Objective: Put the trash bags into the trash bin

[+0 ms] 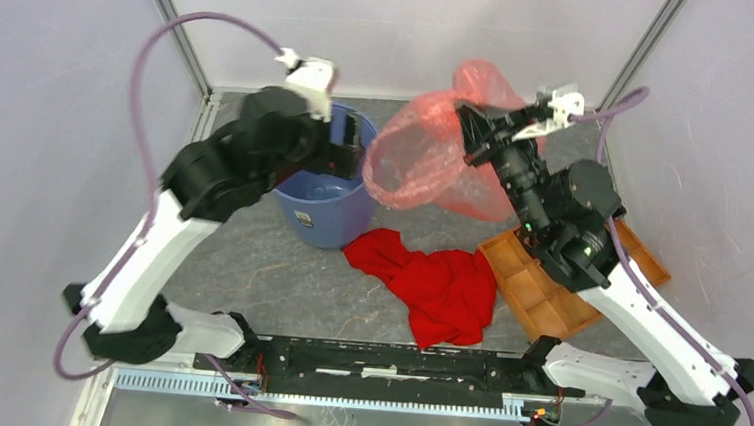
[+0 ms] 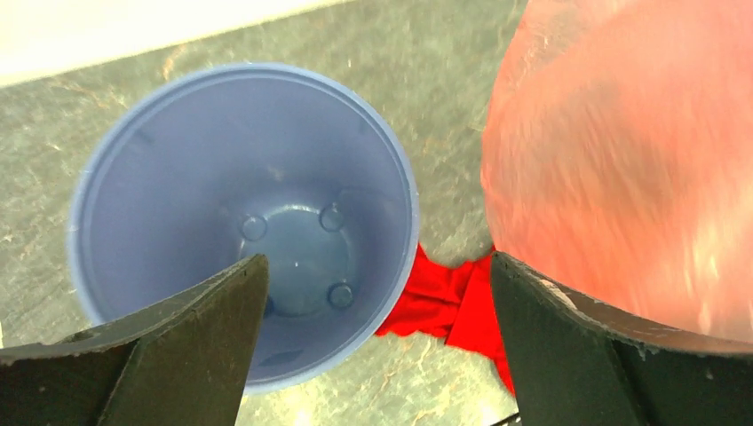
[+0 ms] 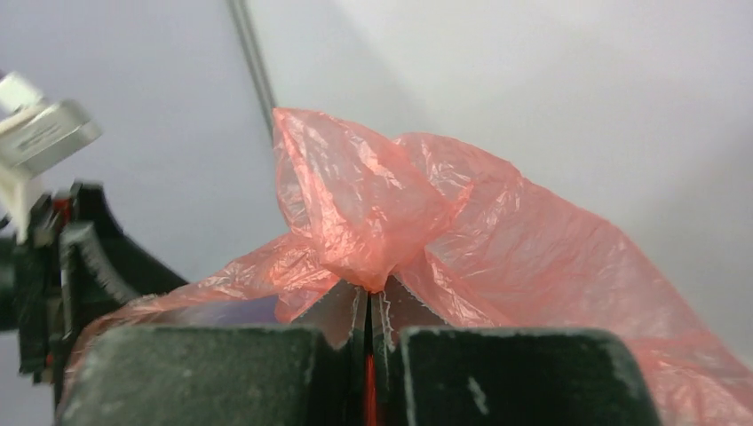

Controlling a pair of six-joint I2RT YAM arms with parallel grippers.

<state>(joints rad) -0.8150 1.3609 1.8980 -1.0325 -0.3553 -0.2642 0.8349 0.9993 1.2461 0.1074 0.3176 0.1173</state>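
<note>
The grey stone-patterned table [image 1: 279, 266] is fenced by white walls with metal posts at the back corners, and its widest bare stretch runs left of and in front of the things, toward the arms' bases. The trash bag [image 1: 422, 161] is up off the table, billowing right of the trash bin [image 1: 328, 215]. From above, its left edge meets the bin's right rim, yet the film hangs outside the bin, not in it. The bin stands upright at the back left with its round mouth unobstructed, and the left wrist view looks down to its floor. A crumpled red cloth [image 1: 438, 282] lies on the table just front-right of the bin's base. The orange-brown compartment tray [image 1: 533, 284] sits right of the cloth, its left corner close against it and its far part under the right arm. The left claw [image 2: 377, 266] hangs above the bin's right rim, released, jaws spread wide. The right claw [image 3: 367, 297] is clenched on a bunched fold of the bag.
</note>
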